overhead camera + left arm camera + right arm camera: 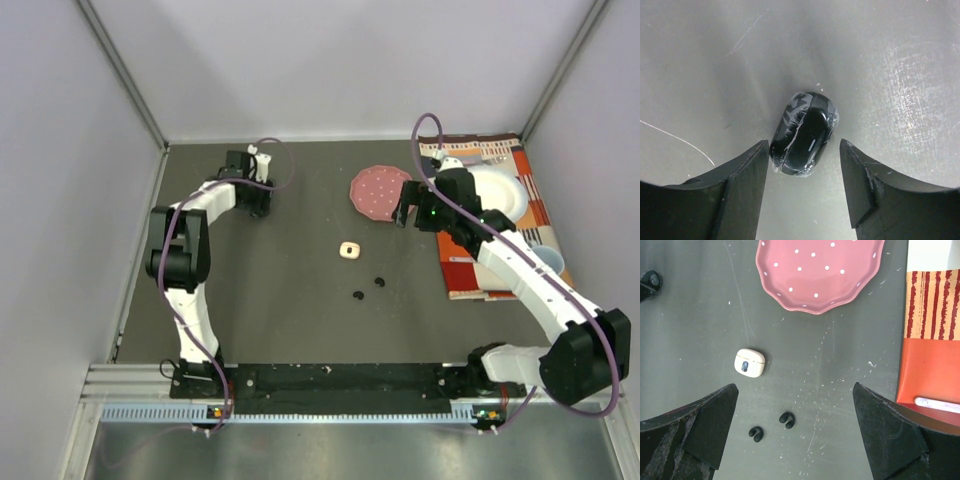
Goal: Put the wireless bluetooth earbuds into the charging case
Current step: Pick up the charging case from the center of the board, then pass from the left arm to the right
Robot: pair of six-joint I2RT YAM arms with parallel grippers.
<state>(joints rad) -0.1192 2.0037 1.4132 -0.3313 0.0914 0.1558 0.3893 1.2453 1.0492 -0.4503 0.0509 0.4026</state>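
Observation:
A glossy black charging case (805,132), closed and wrapped in clear film, lies on the dark table just past the tips of my left gripper (803,143). Its jaws stand apart, the left fingertip (760,150) close beside the case and the right one clear of it. In the top view the left gripper (258,205) sits left of centre. A closed white charging case (749,362) (349,250) lies mid-table. Two black earbuds (786,420) (756,433) lie loose near it. My right gripper (794,386) (405,212) hovers wide open beyond them, holding nothing.
A pink dotted plate (820,270) (378,192) lies just beyond the right gripper. A striped cloth (500,280) at the right carries a white bowl (500,188) and a cup (548,262). Grey walls close in the table on three sides.

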